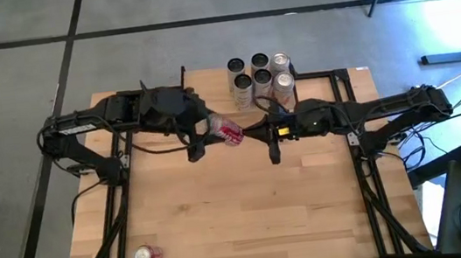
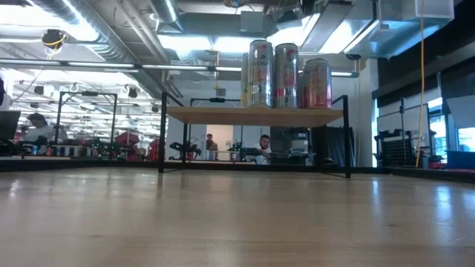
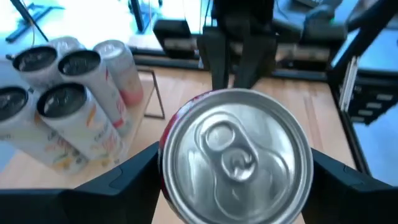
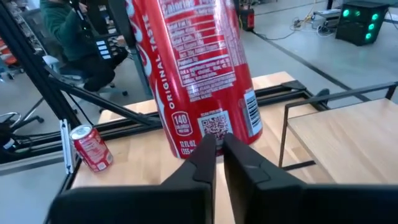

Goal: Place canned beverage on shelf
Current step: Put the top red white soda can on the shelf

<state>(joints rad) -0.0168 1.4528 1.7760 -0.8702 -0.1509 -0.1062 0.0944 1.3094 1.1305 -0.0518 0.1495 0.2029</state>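
My left gripper point(image 1: 229, 132) is shut on a red cola can point(image 1: 227, 132) above the middle of the table; the can's silver top point(image 3: 236, 155) faces the left wrist camera. My right gripper point(image 4: 219, 155) is shut, its tips right at the can's base end point(image 4: 211, 134). The shelf point(image 2: 252, 116) stands at the table's far edge with several tall cans point(image 1: 259, 77) upright on its board. A second red can point(image 1: 147, 255) stands upright near the table's near left corner. My left gripper pinches the red can's side wall point(image 3: 166, 155) between its two fingers point(image 3: 124, 180), one on each side. The can lies along the fingers, top toward the wrist and base toward the right arm, lifted clear of the table. My right gripper's shut fingertips stand against the can's lower label point(image 4: 214, 127); I cannot tell whether they touch it.
The cans fill the shelf's right half; bare board point(image 1: 212, 83) shows to their left. The shelf's black legs point(image 2: 162, 133) stand on the tabletop point(image 1: 249, 206). People sit in the room beyond the table point(image 2: 263, 144).
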